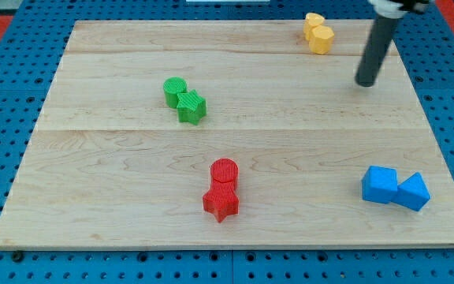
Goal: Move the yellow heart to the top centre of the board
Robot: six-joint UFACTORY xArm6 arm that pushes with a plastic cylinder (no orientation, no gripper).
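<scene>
A pale wooden board (235,142) is seen lying on a blue perforated surface (6,47), with four pairs of coloured blocks spread over it. Near the view's top right, two yellow blocks are found touching one another: the upper one (314,21) sits at the board's top edge and the lower one (321,38) just below and to its right. Which of the two is the heart cannot be told with certainty from their outlines, though the upper one looks the more lobed.

The dark rod is seen coming down from the view's top right corner, and my tip (366,82) is placed on the board to the right of and below the yellow pair, near but not touching it. No gripper is fitted to the arm, so nothing is held or clasped; only the bare rod end meets the board.

Left of centre, a green cylinder (175,91) is touched by a green star-like block (191,107) at its lower right. Below centre, a red cylinder (225,171) is set directly above a red star (221,202), the two in contact. At the lower right, a blue cube (379,185) is seen beside a second blue block (413,192), angular in shape, the pair touching
</scene>
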